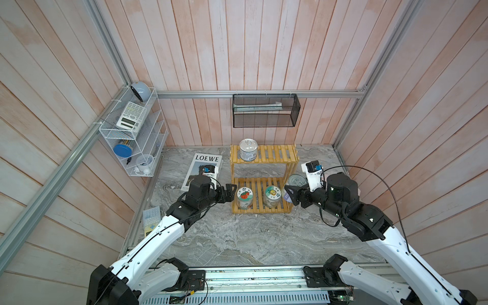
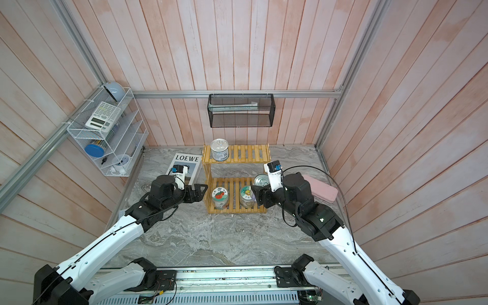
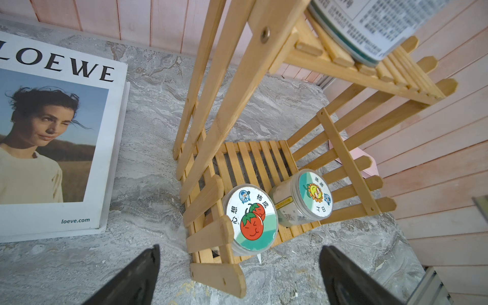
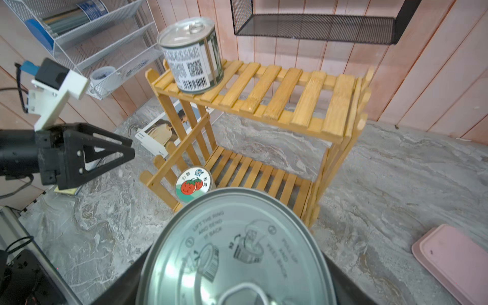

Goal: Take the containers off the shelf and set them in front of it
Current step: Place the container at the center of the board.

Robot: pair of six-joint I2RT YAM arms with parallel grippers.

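Yellow slatted shelf [image 1: 277, 154] at the back of the grey marbled desk [image 1: 237, 237], three of the four containers on it. Much of the fourth, a silver pull-tab can [image 4: 237, 250], is hidden. The right tool [image 1: 290, 194] is clamped around its body just off the shelf's right end, and only a sliver of purple label shows in both top views. Its lid fills the foreground of the right wrist view and is cut off at the edge. Whether it touches the desk cannot be told.

The blue-and-white can [image 1: 248, 150] stands upright at the left end of the upper tier, lid on. Near the front of the lower tier stand two clear jars, side by side but apart: the tomato-lidded jar [image 1: 244, 197] on the left and the sunflower-lidded jar [image 1: 272, 195] on the right. Each holds something pale, too unclear to name.

The left tool [image 1: 231, 194] hangs just beside the shelf's left side, level with the tomato-lidded jar, its fingers [image 3: 142, 274] spread wide and holding nothing. A pink tray [image 2: 320, 188] lies right of the shelf, partly behind the right arm.
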